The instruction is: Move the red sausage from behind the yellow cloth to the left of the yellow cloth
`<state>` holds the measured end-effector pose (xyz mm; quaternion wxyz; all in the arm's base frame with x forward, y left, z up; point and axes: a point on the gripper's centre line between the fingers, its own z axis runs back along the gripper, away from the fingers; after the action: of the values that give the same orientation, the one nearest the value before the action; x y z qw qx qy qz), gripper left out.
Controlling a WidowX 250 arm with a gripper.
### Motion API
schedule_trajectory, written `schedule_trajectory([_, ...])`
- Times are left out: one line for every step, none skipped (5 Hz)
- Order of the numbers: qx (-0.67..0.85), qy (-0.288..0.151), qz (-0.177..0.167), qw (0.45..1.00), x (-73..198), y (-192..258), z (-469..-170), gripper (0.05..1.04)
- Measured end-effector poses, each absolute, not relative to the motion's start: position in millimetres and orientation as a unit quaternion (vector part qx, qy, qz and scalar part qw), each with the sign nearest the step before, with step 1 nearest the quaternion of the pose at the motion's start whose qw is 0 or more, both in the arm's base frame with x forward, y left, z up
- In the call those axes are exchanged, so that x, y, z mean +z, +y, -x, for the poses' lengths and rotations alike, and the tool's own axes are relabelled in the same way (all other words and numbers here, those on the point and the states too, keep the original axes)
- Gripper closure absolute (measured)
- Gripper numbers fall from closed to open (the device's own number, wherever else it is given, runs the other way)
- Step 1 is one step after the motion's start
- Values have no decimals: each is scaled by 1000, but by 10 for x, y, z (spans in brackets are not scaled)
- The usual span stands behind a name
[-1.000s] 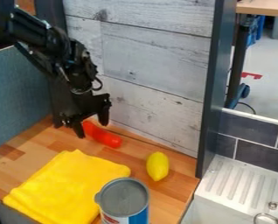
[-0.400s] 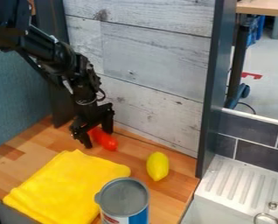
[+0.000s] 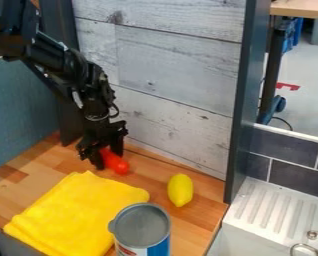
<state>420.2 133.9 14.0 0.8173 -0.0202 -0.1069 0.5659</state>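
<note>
Two black fingers: drawn in narrower now, and the gripper [image 3: 108, 158] looks snug around the red object!
Red object [image 3: 119, 166]: right between those fingertips, swung a little, down at the counter [image 3: 196, 215]; contact looks made, lift unproven.
Yellow cloth [image 3: 81, 210]: just camera-side of the gripper, unmoved.
Lemon [image 3: 180, 190]: off to the gripper's right in view.
Can [image 3: 141, 226]: farther camera-side of the gripper, past the red object.

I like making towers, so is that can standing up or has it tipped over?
The can is standing up. Its round grey top faces upward, and its side goes down below it.
</note>
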Motion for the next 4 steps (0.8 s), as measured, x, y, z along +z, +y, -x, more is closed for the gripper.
schedule_trajectory([606,-104,2,789,140,1396,-4153,524])
schedule_trajectory([617,-106,12,780,141,1378,-4175,524])
schedule_trajectory([638,-107,24,762,205,1369,-4227,524])
schedule_trajectory([670,-117,33,733,301,1365,-4208,524])
